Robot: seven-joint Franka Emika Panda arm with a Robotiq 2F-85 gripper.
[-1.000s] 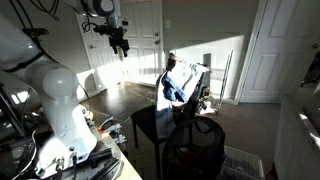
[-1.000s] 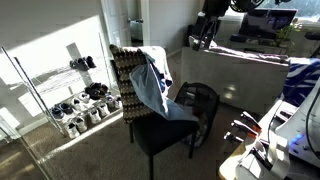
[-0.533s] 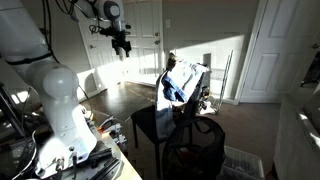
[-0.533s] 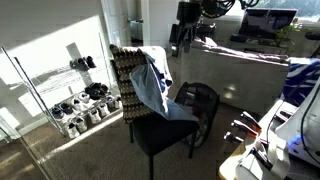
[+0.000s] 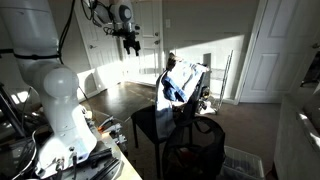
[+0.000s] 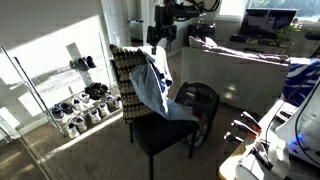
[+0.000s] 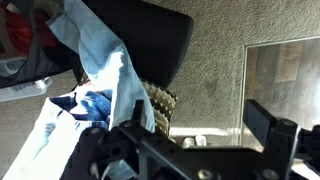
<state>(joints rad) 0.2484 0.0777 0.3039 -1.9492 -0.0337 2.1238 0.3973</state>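
My pincer [image 6: 159,38] is black. The cloth [image 6: 150,85] is pale blue and white, the chair [image 6: 165,133] black, its backrest [image 6: 122,68] brown-and-cream checked, the carpet [image 7: 225,80] speckled beige.

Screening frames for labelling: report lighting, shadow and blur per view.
In an exterior view, hard sunlight bleaches the wall and floor around the shoe rack; in an exterior view, the chair sits in deep shadow, with sunlit doors behind the gripper; in the wrist view, the gripper's body is dark and soft, the draped cloth brightly lit.
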